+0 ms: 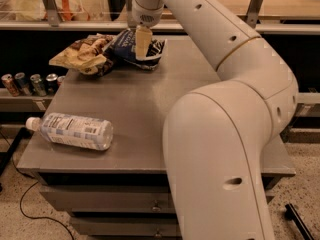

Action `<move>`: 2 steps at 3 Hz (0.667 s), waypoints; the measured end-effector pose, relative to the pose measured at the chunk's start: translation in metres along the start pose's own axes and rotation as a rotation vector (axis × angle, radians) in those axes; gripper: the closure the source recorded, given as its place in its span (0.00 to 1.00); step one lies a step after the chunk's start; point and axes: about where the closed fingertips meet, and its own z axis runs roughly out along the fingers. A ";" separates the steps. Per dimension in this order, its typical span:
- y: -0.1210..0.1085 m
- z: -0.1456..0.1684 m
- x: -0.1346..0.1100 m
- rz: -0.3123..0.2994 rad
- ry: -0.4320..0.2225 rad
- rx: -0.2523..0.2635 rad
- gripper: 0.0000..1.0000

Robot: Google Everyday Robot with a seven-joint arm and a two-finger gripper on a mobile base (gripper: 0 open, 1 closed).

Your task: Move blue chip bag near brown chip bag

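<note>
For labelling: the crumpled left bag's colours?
Brown and cream wrinkly bag, camera view; end effector at glossy navy bag.

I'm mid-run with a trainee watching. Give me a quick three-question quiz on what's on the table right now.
1. True or false: the water bottle lies on its side near the front edge of the table.
2. The gripper is at: A) the water bottle, B) the blue chip bag, C) the cans.
3. Fill in: at the back of the table, the blue chip bag sits right beside the ____ chip bag.
Key: 1 true; 2 B; 3 brown, meaning the brown chip bag.
</note>
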 end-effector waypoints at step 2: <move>-0.009 -0.023 0.011 -0.024 -0.029 0.009 0.00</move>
